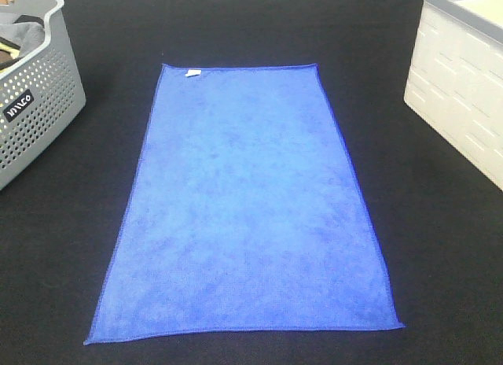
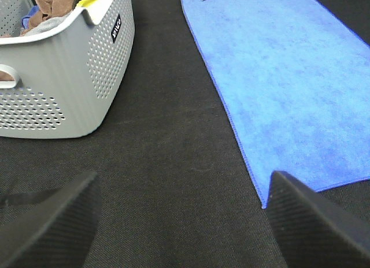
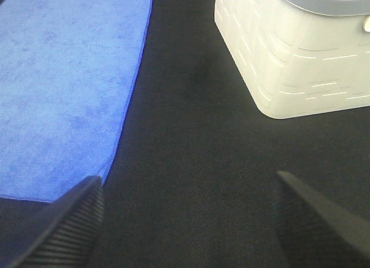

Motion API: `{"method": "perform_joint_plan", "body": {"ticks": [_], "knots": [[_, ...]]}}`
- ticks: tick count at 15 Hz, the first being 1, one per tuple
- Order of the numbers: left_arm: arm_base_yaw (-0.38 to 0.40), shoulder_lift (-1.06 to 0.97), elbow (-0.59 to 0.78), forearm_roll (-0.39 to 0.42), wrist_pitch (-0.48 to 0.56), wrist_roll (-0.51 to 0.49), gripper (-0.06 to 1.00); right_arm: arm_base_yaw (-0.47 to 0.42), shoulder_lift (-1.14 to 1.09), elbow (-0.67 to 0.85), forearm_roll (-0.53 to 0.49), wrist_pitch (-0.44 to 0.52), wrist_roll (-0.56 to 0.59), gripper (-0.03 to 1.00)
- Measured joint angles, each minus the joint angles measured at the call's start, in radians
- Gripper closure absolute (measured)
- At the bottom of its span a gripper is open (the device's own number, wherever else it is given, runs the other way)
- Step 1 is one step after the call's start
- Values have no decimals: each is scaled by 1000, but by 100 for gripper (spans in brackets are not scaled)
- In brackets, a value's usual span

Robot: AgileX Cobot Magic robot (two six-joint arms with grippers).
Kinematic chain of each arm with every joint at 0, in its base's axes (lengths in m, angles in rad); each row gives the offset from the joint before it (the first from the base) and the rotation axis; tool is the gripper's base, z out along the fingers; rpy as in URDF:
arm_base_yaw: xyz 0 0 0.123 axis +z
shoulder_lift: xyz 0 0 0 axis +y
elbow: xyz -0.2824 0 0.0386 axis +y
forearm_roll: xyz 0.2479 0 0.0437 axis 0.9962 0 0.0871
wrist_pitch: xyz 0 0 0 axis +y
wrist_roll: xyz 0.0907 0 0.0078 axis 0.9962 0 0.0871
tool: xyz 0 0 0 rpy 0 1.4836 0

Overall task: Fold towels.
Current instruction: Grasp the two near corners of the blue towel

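Observation:
The royal-blue towel [image 1: 247, 204] lies spread flat and unfolded on the black table, long side running front to back, with its small white tag [image 1: 192, 71] at the far left corner. It also shows in the left wrist view [image 2: 283, 83] and in the right wrist view [image 3: 63, 89]. Neither gripper shows in the exterior high view. My left gripper [image 2: 185, 233] is open and empty above bare table, left of the towel's near left corner. My right gripper [image 3: 188, 230] is open and empty above bare table, right of the towel's near right corner.
A grey perforated basket [image 1: 35, 105] holding cloths stands at the far left, also in the left wrist view [image 2: 63, 83]. A white bin [image 1: 464, 82] stands at the far right, also in the right wrist view [image 3: 300, 60]. Black cloth covers the table [image 1: 440, 255].

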Motion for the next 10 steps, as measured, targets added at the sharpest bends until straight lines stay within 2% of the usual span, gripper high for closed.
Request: {"method": "perform_joint_plan", "body": {"ticks": [10], "knots": [[0, 0, 0, 0, 0, 0, 19, 0, 0, 0, 0, 0, 0, 21]]}}
